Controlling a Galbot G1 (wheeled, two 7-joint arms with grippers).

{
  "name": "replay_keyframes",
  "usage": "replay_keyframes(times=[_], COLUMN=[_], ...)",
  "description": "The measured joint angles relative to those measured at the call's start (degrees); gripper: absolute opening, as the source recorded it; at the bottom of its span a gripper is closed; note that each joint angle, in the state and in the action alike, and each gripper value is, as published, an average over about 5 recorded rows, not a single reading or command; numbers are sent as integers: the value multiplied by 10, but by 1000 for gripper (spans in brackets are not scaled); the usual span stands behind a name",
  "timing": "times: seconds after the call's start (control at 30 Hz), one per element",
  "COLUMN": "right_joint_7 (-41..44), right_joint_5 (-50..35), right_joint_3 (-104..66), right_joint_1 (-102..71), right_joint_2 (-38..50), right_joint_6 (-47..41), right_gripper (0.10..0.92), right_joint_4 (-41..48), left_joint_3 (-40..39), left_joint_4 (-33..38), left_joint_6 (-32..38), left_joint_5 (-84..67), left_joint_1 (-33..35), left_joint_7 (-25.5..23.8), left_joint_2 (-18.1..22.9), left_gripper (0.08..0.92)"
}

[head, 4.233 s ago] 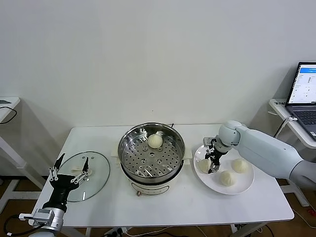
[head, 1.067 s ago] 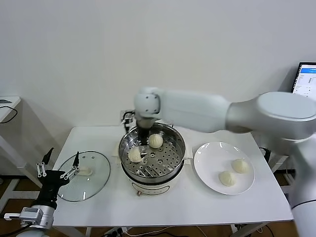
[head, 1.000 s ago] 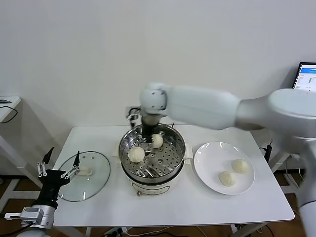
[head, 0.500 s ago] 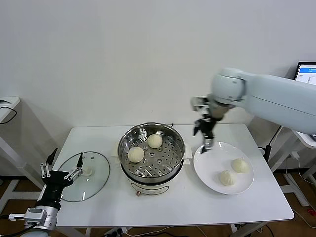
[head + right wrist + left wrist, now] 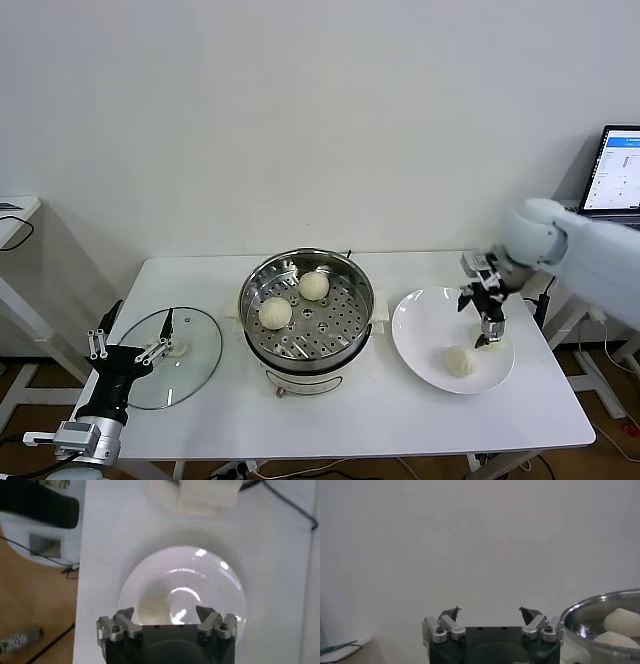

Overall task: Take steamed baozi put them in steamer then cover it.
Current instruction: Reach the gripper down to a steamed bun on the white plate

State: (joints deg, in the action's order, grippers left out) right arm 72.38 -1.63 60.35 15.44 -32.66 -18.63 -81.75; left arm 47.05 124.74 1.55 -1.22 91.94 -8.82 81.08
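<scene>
I see two small round creamy-white dough buns (image 5: 275,312) sitting inside the round shiny steel steamer basket (image 5: 352,325), which stands on its cream-white pot base in the middle of the white table (image 5: 330,425). One bun sits toward the back of the basket and the other nearer its left side.

Another bun (image 5: 460,361) lies on the flat white plate (image 5: 415,330) near the table's right edge. One more bun (image 5: 494,343) is mostly hidden behind my right gripper (image 5: 487,321).

My right gripper hangs over the far right side of the plate with its fingers spread wide and nothing between them. The hidden bun is right under it, and the other plate bun is just beside it, toward the table's front edge.

The round clear glass lid (image 5: 195,352) with a white handle lies flat near the table's left edge.

My left gripper (image 5: 130,343) waits by the front left corner, next to the lid, fingers spread and holding nothing.
</scene>
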Motion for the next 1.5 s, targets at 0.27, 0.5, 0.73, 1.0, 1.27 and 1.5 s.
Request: replay_keyframes(times=[0.27, 0.5, 0.73, 1.0, 1.27, 1.5], right_joint_7=[-21, -37, -49, -53, -54, -51], right_joint_5=[37, 59, 71, 81, 87, 83], right_joint_3=[-58, -89, -105, -116, -123, -124], right_joint_1=[-89, -136, -159, -176, -182, -180], right_joint_2=[-14, -29, -40, -48, -50, -44], right_joint_6=[13, 18, 19, 20, 21, 21], right_gripper=[823, 823, 823, 805, 684, 679], right_joint_4=[34, 55, 68, 76, 78, 73], left_joint_3=[-1, 0, -1, -1, 0, -1], left_joint_4=[-3, -4, -6, -7, -7, -7], left_joint_6=[0, 0, 1, 2, 2, 2], left_joint_5=[2, 3, 3, 4, 4, 4], left_joint_1=[-1, -2, -1, -1, -2, -2], left_joint_7=[1, 2, 2, 2, 2, 2], left_joint_2=[2, 2, 2, 2, 2, 2], left_gripper=[823, 823, 823, 823, 823, 823])
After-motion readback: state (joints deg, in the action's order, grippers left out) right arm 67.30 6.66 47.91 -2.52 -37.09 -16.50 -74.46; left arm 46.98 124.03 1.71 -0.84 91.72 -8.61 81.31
